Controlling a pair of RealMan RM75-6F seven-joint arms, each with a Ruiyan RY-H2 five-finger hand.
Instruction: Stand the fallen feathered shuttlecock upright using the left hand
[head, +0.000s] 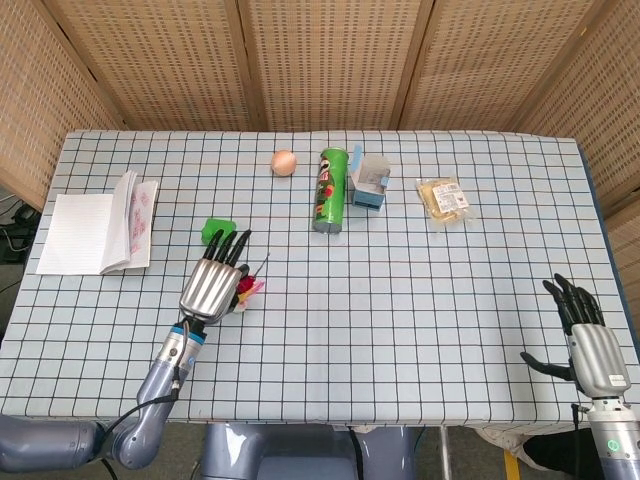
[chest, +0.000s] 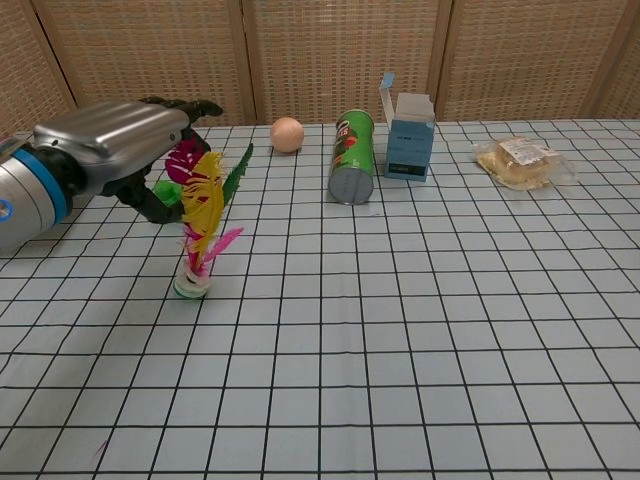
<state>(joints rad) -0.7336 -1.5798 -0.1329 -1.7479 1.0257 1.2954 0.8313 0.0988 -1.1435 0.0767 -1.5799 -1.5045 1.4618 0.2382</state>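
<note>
The feathered shuttlecock (chest: 201, 215) stands upright on the checked table (chest: 420, 330), its green-and-white base on the cloth and its pink, yellow and green feathers pointing up. My left hand (chest: 115, 145) is at its upper left, fingers curled over the feather tops and thumb below them, holding the feathers. From the head view the same shuttlecock (head: 247, 288) peeks out to the right of my left hand (head: 212, 284). My right hand (head: 590, 345) hangs off the table's front right corner, fingers apart and holding nothing.
A green block (head: 217, 230) lies just beyond the left hand. Further back are an orange ball (chest: 288, 134), a green can on its side (chest: 352, 158), a blue-white box (chest: 408, 137) and a snack packet (chest: 522, 162). An open notebook (head: 95, 228) lies far left.
</note>
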